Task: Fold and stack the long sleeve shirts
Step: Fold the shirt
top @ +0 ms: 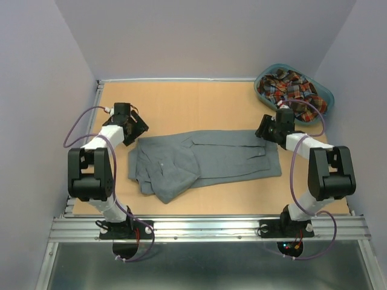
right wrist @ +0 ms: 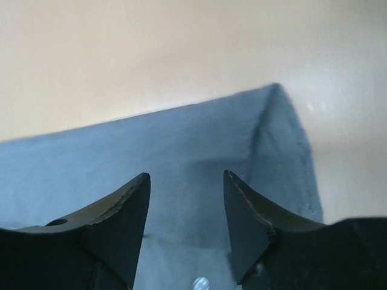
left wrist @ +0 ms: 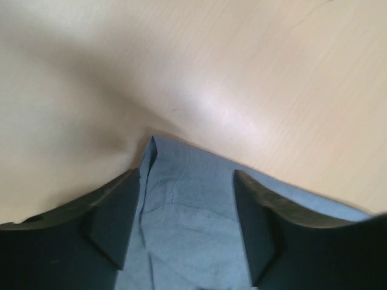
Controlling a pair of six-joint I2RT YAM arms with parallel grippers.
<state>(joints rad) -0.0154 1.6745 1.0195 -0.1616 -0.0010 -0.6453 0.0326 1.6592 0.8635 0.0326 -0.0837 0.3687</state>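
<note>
We see the teal basket (top: pixel 330 95) at two o'clock holding the plaid shirt (top: pixel 290 87). The left gripper (left wrist: pixel 187 178) and right gripper (right wrist: pixel 186 175) hover with fingers spread over the grey shirt (top: pixel 211 157).

Two long sleeve shirts: one spread on the table, one heaped in a basket.

The grey shirt (top: pixel 211 157) lies across the middle of the table (top: pixel 199 106), its length running left to right. Its right part lies flat and fairly smooth and ends in a straight edge with a square far corner. Its left part is rumpled, with layers doubled over each other and a loose lobe of cloth reaching toward the near edge. The far left corner comes to a small, slightly raised point on the wood. The plaid shirt (top: pixel 289 87), in red, navy and yellow, sits crumpled and unfolded in the basket (top: pixel 329 96) at the far right corner, well apart from the grey one.
</note>
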